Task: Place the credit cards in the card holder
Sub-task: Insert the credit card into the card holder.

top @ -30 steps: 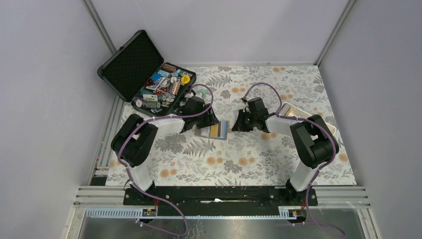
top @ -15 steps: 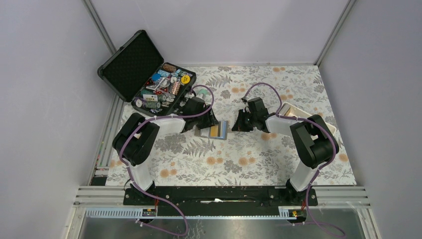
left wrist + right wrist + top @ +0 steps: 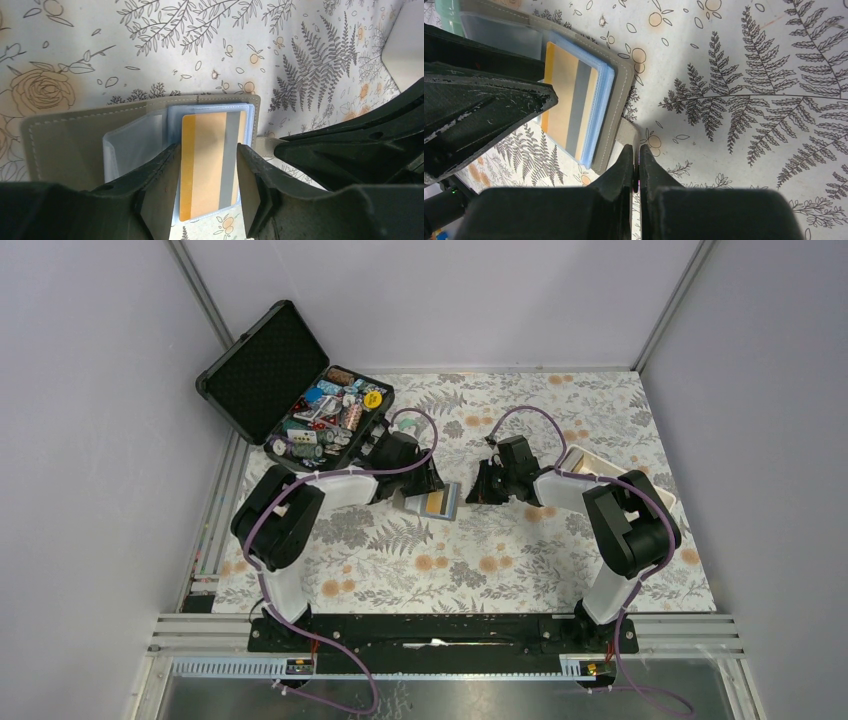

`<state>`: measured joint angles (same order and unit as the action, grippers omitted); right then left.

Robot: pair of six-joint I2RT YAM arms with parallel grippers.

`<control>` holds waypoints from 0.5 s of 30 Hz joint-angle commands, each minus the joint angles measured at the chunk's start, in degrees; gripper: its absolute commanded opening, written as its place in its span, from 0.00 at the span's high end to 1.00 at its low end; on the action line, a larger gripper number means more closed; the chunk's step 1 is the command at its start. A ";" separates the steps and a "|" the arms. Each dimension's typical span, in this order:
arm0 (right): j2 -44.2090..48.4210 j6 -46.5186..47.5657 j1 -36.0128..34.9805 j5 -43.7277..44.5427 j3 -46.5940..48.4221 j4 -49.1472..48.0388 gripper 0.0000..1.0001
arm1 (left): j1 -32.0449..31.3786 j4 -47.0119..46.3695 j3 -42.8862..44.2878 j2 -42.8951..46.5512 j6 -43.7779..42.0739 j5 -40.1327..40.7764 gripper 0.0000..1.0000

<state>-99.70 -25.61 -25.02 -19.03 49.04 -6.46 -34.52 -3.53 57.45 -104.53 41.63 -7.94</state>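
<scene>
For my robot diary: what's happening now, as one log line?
left hand: astride orange card, grip unclear | orange card: at card holder sleeves | right hand: pinching card holder tab

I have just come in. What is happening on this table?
Two robot arms work on an open card holder. The right tool is shut and seems to pinch the holder's small flap, steadying it. The left tool straddles an orange-yellow card lying on or in the clear sleeve; a real grip is unclear.
</scene>
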 commanded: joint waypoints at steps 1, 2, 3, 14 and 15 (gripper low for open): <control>-0.20 1.16 0.30 0.14 2.57 0.13 1.00 | -1.40 0.14 3.66 -0.74 -2.39 0.20 0.54; -0.25 1.10 0.32 0.15 2.64 0.13 1.00 | -1.73 0.57 4.07 -0.80 -2.75 0.44 0.54; -0.24 1.09 0.27 0.13 2.66 0.13 1.00 | -2.03 0.85 4.41 -0.87 -3.12 0.66 0.53; 2.66 0.33 0.29 -0.15 1.92 0.05 1.00 | -2.65 2.50 3.41 -0.79 -2.85 2.21 0.53; 3.18 0.25 0.31 -0.28 1.74 0.11 1.00 | -2.63 2.56 3.04 -0.46 -2.60 2.39 0.50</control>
<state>-99.63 -25.34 -24.84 -19.03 49.67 -5.65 -36.45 -0.01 60.18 -105.82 38.85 -6.52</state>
